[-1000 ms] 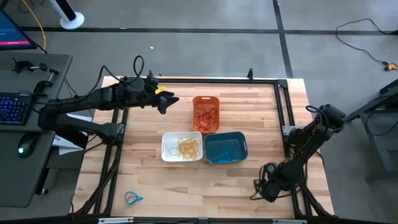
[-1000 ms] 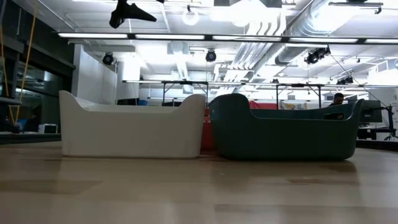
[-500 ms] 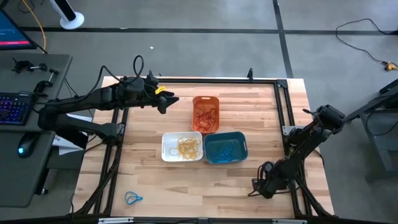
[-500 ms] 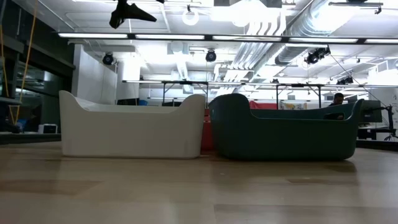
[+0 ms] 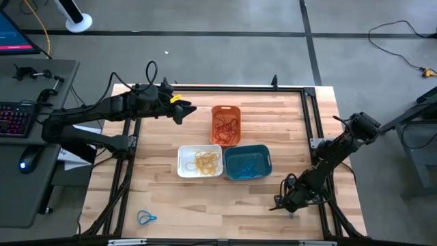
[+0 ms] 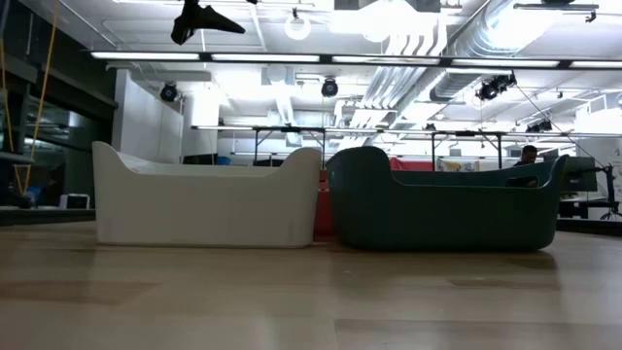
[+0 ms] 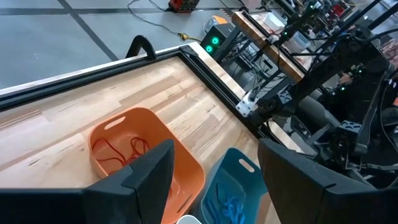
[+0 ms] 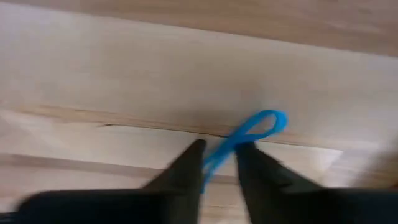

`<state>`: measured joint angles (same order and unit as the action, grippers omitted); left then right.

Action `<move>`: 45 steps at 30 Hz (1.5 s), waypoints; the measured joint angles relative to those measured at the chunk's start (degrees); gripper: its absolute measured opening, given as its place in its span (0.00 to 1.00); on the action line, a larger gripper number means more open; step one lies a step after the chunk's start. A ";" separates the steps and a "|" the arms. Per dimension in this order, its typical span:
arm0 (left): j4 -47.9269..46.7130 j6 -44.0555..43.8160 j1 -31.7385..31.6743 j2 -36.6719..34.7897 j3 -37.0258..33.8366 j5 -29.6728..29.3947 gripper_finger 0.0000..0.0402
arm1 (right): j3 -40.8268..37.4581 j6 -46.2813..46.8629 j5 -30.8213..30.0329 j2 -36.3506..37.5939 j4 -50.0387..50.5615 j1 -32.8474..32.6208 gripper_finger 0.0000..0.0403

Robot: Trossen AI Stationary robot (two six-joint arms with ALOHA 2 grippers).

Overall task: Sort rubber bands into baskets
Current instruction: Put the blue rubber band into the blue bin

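Blue rubber band (image 8: pixel 249 134) between right tool's closing fingers (image 8: pixel 186 165), loop sticking out past tips, just above wooden bench (image 8: pixel 93 74). Right tool (image 5: pixel 287 200) low over bench, near-right of teal basket (image 5: pixel 247 162). Second blue band (image 5: pixel 145 218) lies on bench, near-left of teal basket. White basket (image 5: pixel 200 161) with yellow bands touches teal basket's left side. Orange basket (image 5: pixel 226 124) with red bands just behind teal basket. Left tool (image 5: pixel 186 111) part open, empty, hovering far-left of teal basket, beside orange basket.
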<state>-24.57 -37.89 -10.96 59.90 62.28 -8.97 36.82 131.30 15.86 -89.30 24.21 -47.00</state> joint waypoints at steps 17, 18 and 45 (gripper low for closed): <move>1.17 1.24 0.00 -0.04 2.55 10.64 0.56 | 17.26 -27.31 -23.90 11.58 16.67 5.67 0.00; 1.24 1.80 0.00 -0.02 3.02 10.64 0.56 | 18.51 -30.18 -27.22 12.52 15.73 7.11 0.00; -28.51 -14.96 29.05 -0.02 6.25 18.27 0.56 | 19.50 -77.81 -21.34 4.59 10.60 38.75 0.48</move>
<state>-53.08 -52.85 18.09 59.88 68.53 9.30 56.31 53.49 -5.48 -84.71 34.81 -8.26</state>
